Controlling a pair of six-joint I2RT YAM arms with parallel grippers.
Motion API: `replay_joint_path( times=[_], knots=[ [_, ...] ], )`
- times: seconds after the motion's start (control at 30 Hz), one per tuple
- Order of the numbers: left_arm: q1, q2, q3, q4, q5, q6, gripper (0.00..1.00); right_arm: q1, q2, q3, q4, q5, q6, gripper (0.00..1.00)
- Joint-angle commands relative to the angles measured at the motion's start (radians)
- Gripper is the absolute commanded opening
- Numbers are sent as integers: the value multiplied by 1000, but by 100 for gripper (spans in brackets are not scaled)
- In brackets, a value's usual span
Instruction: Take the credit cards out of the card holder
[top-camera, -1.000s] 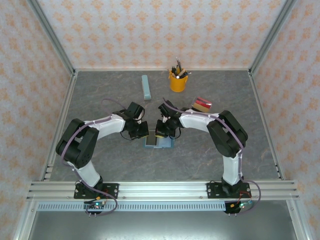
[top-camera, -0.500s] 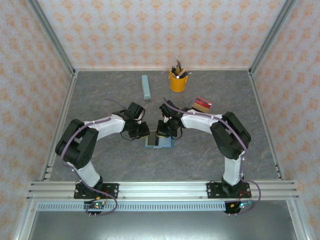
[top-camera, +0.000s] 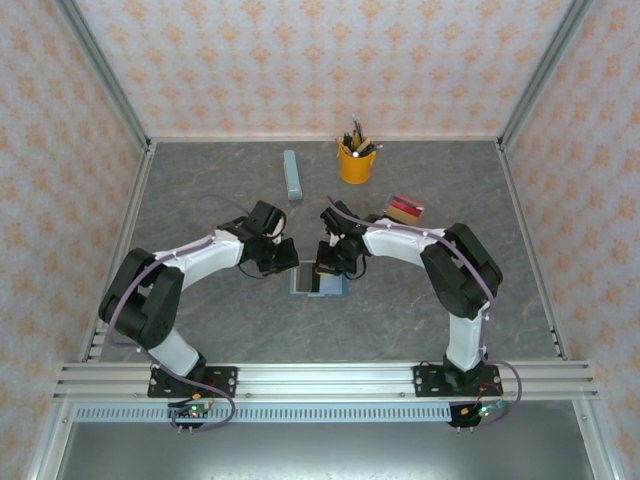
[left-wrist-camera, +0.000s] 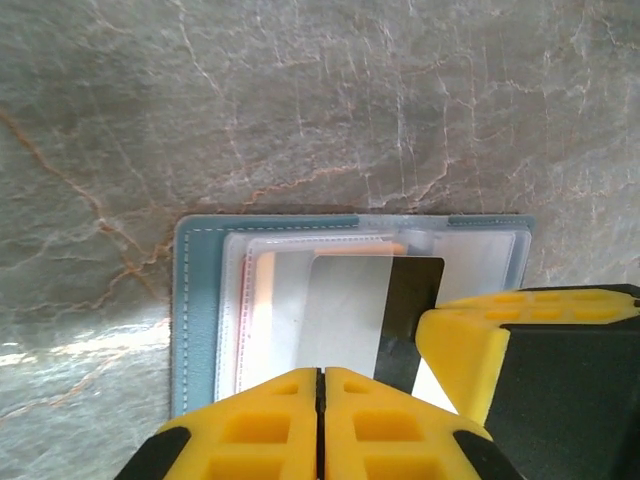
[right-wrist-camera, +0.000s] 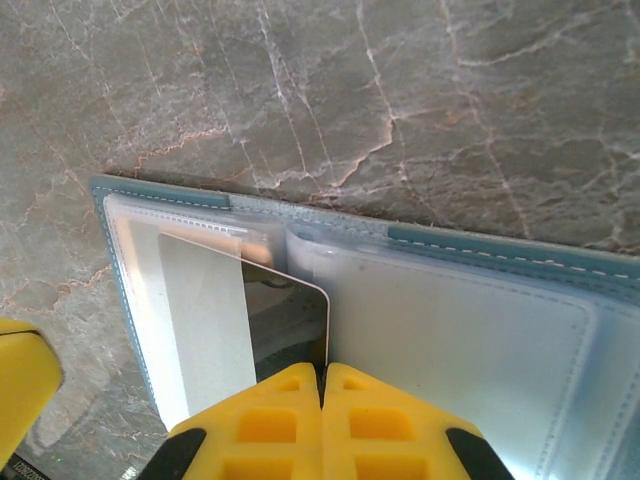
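The teal card holder (top-camera: 318, 286) lies open on the table between both grippers, with its clear pockets facing up (left-wrist-camera: 200, 300) (right-wrist-camera: 480, 245). A dark and silver credit card (left-wrist-camera: 345, 310) (right-wrist-camera: 285, 320) stands tilted out of the left pockets. My right gripper (top-camera: 326, 266) (right-wrist-camera: 322, 368) is shut on that card's edge. My left gripper (top-camera: 288, 262) (left-wrist-camera: 322, 372) is shut low over the holder's left half; I cannot tell if it pinches anything. A tan card edge (left-wrist-camera: 390, 246) shows inside a pocket. Red and tan cards (top-camera: 404, 208) lie stacked to the right.
A yellow pen cup (top-camera: 355, 163) stands at the back centre, with a long pale blue-grey bar (top-camera: 292, 174) to its left. Patterned walls close in three sides. The right gripper's finger (left-wrist-camera: 470, 340) sits close beside my left jaws.
The left arm's elbow has swung outward to the left and its gripper has edged slightly back from the holder. The right gripper has stayed on the card.
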Motion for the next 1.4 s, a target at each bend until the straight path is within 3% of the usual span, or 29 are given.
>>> replay_joint_path(
  times=[0.0,0.17,0.4,0.7,0.87,1.1,1.37],
  knots=[
    [-12,41,-5,26,42,19,9,-8,12,17,-49,16,-27,0],
    [-16,88,2,30,58,26,8,-13,19,21,-48,6,-32,1],
    [-18,129,-5,-7,-8,27,5,-25,42,15,-17,-40,-28,20],
    [-18,136,-33,-15,-40,24,4,-33,71,18,21,-115,-35,25],
    [-18,131,-29,-21,-48,25,4,-33,76,19,29,-122,-35,23],
    [-18,121,-22,-39,-69,27,4,-34,56,9,14,-72,-33,3],
    [-16,95,-7,-54,-73,30,10,-63,-89,-89,10,-21,-53,0]
  ],
)
